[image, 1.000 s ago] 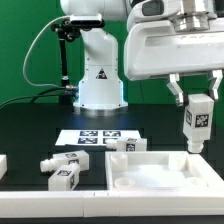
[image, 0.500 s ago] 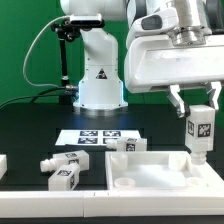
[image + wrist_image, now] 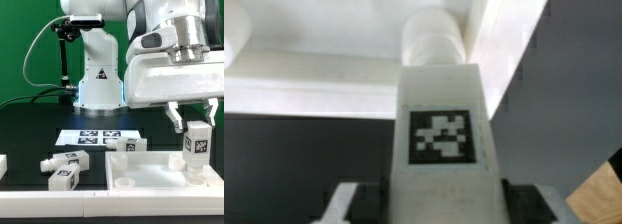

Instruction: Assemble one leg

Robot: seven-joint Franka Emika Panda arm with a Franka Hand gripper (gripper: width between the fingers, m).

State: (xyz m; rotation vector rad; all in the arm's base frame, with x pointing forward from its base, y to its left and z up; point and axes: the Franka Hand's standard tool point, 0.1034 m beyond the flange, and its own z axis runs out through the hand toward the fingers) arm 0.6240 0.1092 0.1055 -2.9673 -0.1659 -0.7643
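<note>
1 leg [image 3: 196, 143] hangs upright, gripped by the end effector [image 3: 195, 121], over the white panel [image 3: 160, 172] at the exterior view's right.

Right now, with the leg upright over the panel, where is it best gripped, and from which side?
Take the leg by the upper end of its wide block, from above, as the gripper does. It clamps the flat opposite sides, leaving the narrower stub free and pointing down at the panel.

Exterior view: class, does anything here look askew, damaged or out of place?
Nothing stands out. The hand holds a small white plastic tagged leg upright over the large flat white rimmed panel; other similar legs lie loose beside it.
</note>
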